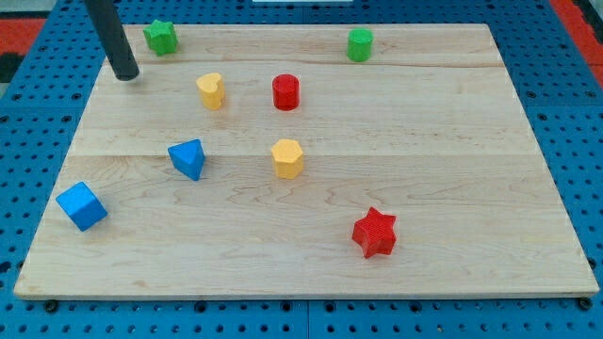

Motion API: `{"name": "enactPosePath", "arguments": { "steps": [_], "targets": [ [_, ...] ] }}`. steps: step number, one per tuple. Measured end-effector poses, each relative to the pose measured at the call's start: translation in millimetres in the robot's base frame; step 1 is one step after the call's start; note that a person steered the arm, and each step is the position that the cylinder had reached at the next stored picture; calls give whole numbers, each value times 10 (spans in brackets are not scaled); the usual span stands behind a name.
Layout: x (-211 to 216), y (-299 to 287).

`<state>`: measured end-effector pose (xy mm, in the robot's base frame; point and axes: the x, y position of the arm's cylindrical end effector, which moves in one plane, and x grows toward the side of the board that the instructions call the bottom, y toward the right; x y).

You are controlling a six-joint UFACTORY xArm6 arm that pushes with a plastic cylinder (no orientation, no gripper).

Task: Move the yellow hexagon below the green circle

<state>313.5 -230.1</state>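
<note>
The yellow hexagon (286, 158) sits near the middle of the wooden board. The green circle (359, 44) stands near the view's top edge, right of centre, well up and to the right of the hexagon. My tip (126, 74) rests near the board's top left corner, far to the left and above the hexagon. It touches no block.
A green star (161, 37) is just right of my tip, at the top. A yellow heart-like block (210, 90) and a red cylinder (285, 92) lie above the hexagon. A blue triangle (188, 158), a blue cube (81, 206) and a red star (374, 233) lie lower down.
</note>
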Motion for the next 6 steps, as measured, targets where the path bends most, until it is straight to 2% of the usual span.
{"name": "enactPosePath", "arguments": {
  "steps": [1,2,4,5,6],
  "targets": [
    [495,409],
    [740,886],
    [831,1390],
    [1211,1661],
    [1737,1516]
  ]
}}
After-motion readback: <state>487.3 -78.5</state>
